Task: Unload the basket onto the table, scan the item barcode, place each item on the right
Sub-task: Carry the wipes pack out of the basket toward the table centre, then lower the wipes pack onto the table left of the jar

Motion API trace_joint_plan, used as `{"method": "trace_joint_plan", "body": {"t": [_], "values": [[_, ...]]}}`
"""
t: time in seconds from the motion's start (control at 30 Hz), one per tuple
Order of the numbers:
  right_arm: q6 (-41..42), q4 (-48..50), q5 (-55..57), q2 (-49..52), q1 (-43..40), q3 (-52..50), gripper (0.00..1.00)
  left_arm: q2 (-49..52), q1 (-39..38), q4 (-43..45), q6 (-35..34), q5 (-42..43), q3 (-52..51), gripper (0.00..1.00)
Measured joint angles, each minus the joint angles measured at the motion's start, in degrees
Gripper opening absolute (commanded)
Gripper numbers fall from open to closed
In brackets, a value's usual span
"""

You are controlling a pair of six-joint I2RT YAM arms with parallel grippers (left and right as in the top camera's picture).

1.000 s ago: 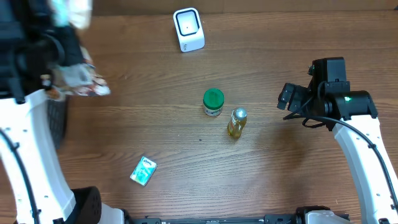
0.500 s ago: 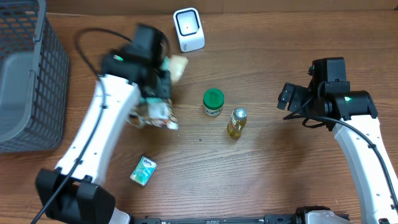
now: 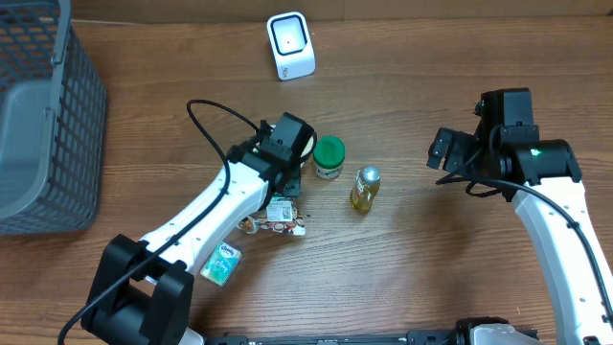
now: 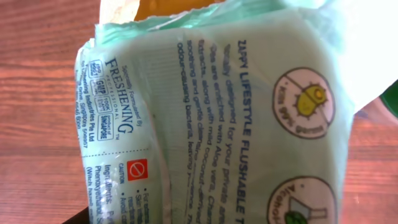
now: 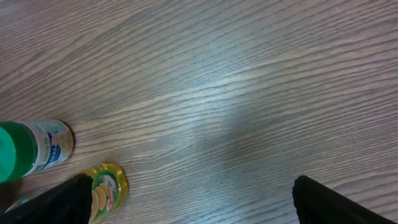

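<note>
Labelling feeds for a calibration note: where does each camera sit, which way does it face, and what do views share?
Overhead: above the table, looking down at a slant; both arms show, left gripper on the wipes packet, right gripper open.
Left wrist: on the left arm, close against the packet's printed back; almost no finger shows.
Right wrist: on the right arm, angled down at the table; both fingers at the bottom corners.
Shared: overhead and right wrist both show the green-lidded jar and yellow bottle.
</note>
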Motion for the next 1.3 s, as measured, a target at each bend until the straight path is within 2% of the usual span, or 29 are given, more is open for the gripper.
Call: {"method": "trace_joint_plan", "body": {"t": [0.17, 0.37, 0.57, 0.8, 0.93, 1.07, 1.3], "values": [[0.0, -0.1, 0.0, 0.0, 0.0, 0.0, 1.00, 0.0, 0.0, 6.5, -1.0, -1.6, -4.7, 0.34], [0.0, 0.0, 0.0, 0.0, 0.0, 0.0, 1.00, 0.0, 0.0, 10.3, -1.0, -1.7, -7.8, 0.34], [0.0, 0.0, 0.0, 0.0, 0.0, 0.0, 1.00, 0.0, 0.0, 10.5, -1.0, -1.7, -7.9, 0.61], [0.0, 0.0, 0.0, 0.0, 0.0, 0.0, 1.00, 0.0, 0.0, 10.6, -1.3, -1.7, -7.9, 0.76], [0.0, -0.1, 0.0, 0.0, 0.0, 0.0, 1.00, 0.0, 0.0, 10.7, -1.4, -1.7, -7.9, 0.78], [0.0, -0.1, 0.0, 0.0, 0.0, 0.0, 1.00, 0.0, 0.0, 10.8, -1.6, -1.5, -7.9, 0.70], [0.0, 0.0, 0.0, 0.0, 0.0, 0.0, 1.00, 0.0, 0.0, 10.7, -1.7, -1.3, -7.9, 0.72]]}}
